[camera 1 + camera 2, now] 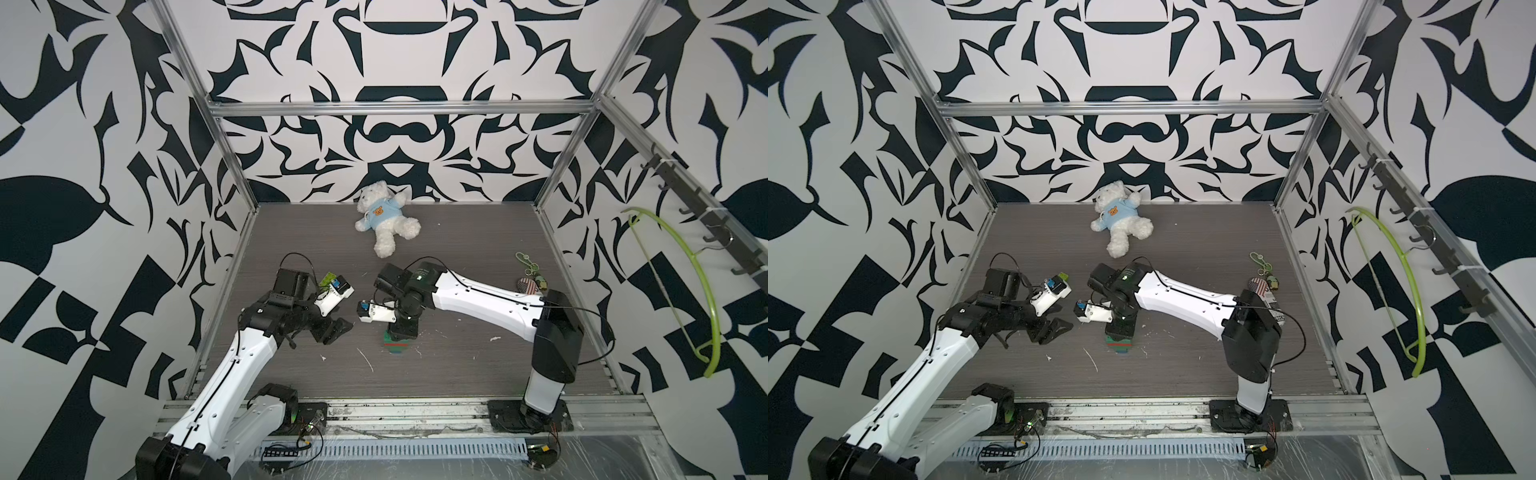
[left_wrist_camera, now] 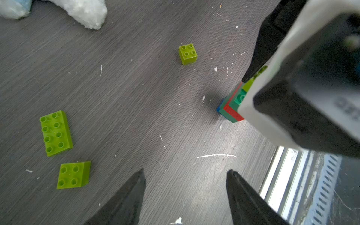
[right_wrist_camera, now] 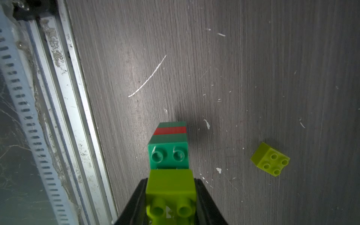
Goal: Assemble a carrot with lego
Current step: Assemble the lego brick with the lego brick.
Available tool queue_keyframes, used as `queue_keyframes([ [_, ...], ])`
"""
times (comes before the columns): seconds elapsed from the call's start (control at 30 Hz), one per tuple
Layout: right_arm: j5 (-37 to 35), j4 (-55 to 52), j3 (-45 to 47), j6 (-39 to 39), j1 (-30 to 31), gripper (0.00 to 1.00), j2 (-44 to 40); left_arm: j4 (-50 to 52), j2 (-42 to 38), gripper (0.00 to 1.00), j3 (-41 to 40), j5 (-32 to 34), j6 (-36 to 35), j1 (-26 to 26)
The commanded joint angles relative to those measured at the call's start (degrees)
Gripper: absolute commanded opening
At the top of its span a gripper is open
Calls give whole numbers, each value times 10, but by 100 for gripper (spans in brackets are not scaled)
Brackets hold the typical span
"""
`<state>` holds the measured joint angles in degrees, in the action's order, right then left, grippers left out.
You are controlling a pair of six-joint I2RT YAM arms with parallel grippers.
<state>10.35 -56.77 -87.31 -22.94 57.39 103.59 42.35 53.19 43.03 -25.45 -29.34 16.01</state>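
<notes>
Firmly, right end effector (image 3: 170, 182) clamps carrot (image 3: 168, 155); left end effector (image 2: 186, 171) gapes empty

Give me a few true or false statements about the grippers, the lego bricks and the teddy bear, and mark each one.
1. The right gripper is shut on a lime green brick atop the carrot stack. True.
2. The left gripper holds a brick. False: it is open and empty, above the table.
3. Three loose lime green bricks lie on the table. True.
4. The teddy bear wears a red shirt. False: its shirt is light blue.
5. The carrot stack shows a red band between dark green layers. True.
</notes>
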Motion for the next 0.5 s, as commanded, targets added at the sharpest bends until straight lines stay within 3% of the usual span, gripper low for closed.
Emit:
queue_keyframes([
  [0.0,-8,-30,-23,22,3,32,3,-2,-4,73,-6,-2,5,-3],
  [0.47,-23,-59,-54,49,2,31,27,-5,-1,73,-7,0,10,-3],
])
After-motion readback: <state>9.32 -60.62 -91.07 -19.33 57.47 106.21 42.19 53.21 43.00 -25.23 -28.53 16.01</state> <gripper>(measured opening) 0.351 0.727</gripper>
